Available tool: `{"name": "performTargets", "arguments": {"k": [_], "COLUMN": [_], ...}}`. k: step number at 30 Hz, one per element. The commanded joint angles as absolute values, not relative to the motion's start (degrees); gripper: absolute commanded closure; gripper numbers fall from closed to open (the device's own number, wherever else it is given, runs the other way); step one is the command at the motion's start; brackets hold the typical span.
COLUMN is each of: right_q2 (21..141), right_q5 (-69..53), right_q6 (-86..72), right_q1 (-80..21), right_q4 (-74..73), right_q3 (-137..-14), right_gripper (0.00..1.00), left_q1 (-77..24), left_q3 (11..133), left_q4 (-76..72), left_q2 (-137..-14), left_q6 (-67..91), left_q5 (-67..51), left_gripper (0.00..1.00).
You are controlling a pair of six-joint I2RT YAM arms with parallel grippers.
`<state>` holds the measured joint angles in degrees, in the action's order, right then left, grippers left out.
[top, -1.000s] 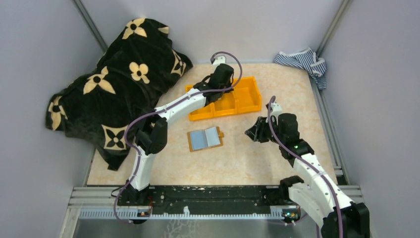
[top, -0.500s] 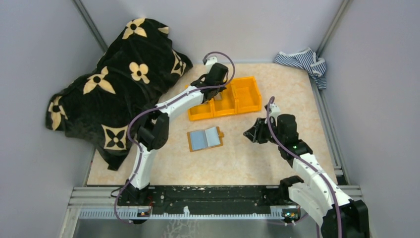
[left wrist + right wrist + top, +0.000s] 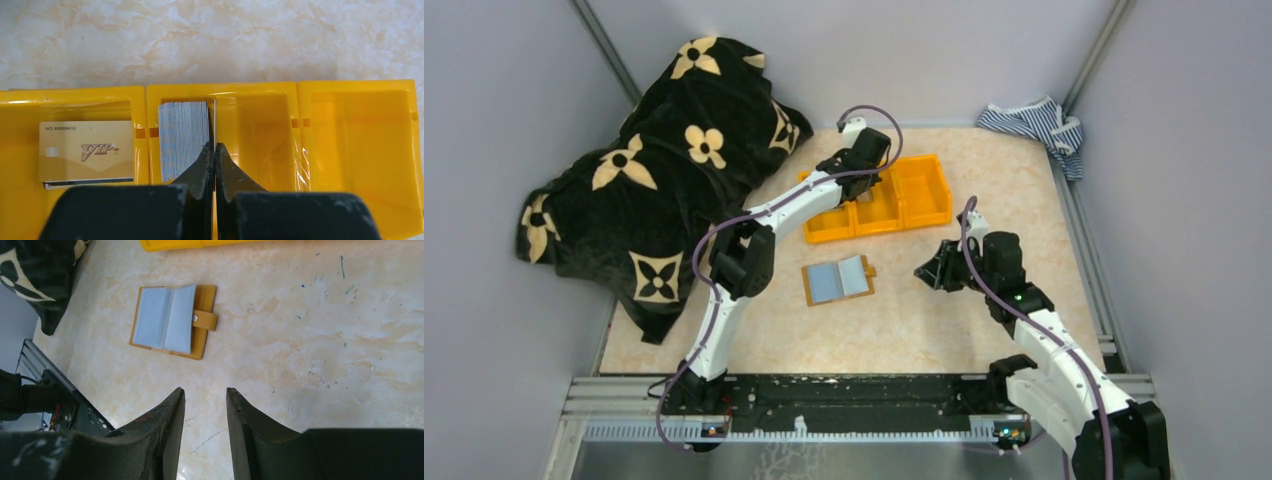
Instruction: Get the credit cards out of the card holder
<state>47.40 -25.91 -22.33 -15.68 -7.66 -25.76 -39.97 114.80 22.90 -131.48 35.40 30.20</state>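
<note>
The card holder [image 3: 839, 280] lies open on the table, orange-tan with grey-blue sleeves and a snap tab; it also shows in the right wrist view [image 3: 172, 320]. My left gripper [image 3: 861, 165] is over the orange bin [image 3: 929, 205], shut [image 3: 214, 146] on a thin card [image 3: 214, 120] seen edge-on above the middle compartment. A row of cards stands on edge in that compartment. A gold VIP card [image 3: 86, 150] lies in the left one. My right gripper [image 3: 927, 268] is open and empty [image 3: 205, 392], above bare table to the right of the card holder.
A black blanket with cream flowers [image 3: 654, 170] covers the left side of the table. A striped cloth [image 3: 1034, 125] is bunched in the far right corner. The bin's right compartment [image 3: 357, 135] holds nothing. Grey walls close in the table.
My left arm's elbow has swung right and up while its gripper stayed over the bin. My right gripper has hardly moved.
</note>
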Motion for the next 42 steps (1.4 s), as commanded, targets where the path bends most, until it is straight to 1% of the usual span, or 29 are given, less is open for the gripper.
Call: {"name": "performTargets", "arguments": {"k": [1,5,9,15,24,30,36,40,41,42], "right_q2": [46.51,46.58,46.84,47.11,47.52,47.81,48.34,48.34,48.34,48.34], "right_q5": [-27.09,-27.37,-27.42,-27.54,-27.74,-27.61,-27.35,-26.55,-26.21,-26.06], "right_q6": [-22.84,-22.98,-23.03,-23.0,-23.03,-23.01,-22.94,-22.69,-22.6,-22.45], "right_q1": [-15.62,-15.64,-15.62,-15.62,-15.62,-15.64,-15.62,-15.64,-15.64,-15.6], "right_q4": [-4.26,-3.7,-3.59,-3.54,-3.27,-3.29,-3.51,-4.32,-4.53,-4.64], "right_q3": [-25.38,-25.21,-25.3,-25.17,-25.17,-25.32,-25.74,-26.23,-26.36,-26.48], "right_gripper": [0.63,0.64,0.63,0.64,0.64,0.64,0.64,0.64,0.64,0.64], "left_q1": [-39.9,-39.83,-39.81,-39.68,-39.29,-39.46,-39.55,-39.55,-39.55,-39.55], "left_q3": [117.04,116.58,115.56,114.84,112.91,110.29,109.75,104.98,101.99,98.06], "left_q4": [24.21,24.27,23.72,23.33,22.55,19.21,17.18,14.23,11.97,9.07], "left_q2": [-132.28,-132.03,-131.59,-131.1,-129.53,-124.7,-120.19,-114.95,-112.62,-110.05], "left_q6": [36.13,36.21,36.47,36.51,36.3,35.15,32.78,31.43,30.77,30.45], "left_q5": [31.93,32.21,31.85,31.42,30.88,29.61,29.24,28.59,27.94,27.19], "left_gripper": [1.0,1.0,0.9,0.84,0.84,0.83,0.73,0.66,0.61,0.47]}}
